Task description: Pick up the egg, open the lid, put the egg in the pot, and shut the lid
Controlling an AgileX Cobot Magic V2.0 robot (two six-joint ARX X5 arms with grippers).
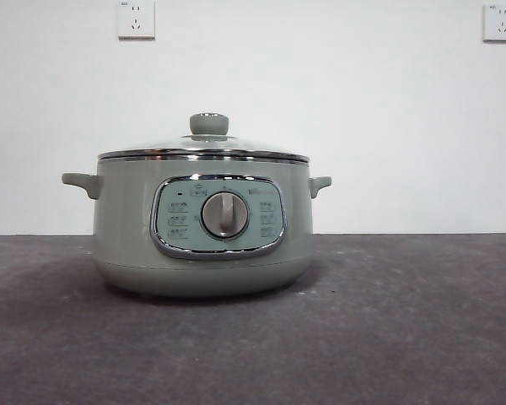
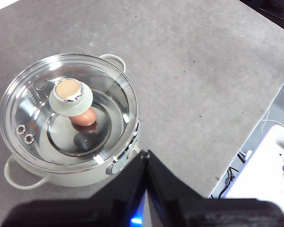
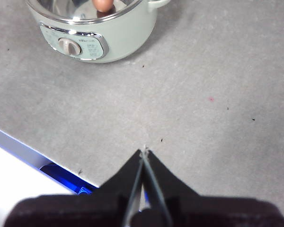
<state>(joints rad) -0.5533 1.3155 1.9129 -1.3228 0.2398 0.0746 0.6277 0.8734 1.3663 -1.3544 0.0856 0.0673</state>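
The egg (image 2: pixel 85 117) lies inside the pot (image 1: pixel 126 228), seen through the glass lid (image 2: pixel 109 101), which sits flat on the rim. The left gripper (image 2: pixel 145 156) hangs above, beside the pot, jaws pressed together and empty. The right gripper (image 3: pixel 144 152) is also clenched and empty, well apart. The task looks finished; no further move seems needed.

I see the pot (image 1: pixel 202 232) on the bench (image 1: pixel 405 321), dial (image 1: pixel 224 214) facing me, lid (image 1: pixel 204 152) seated on it, two wall sockets (image 1: pixel 136 18) behind.
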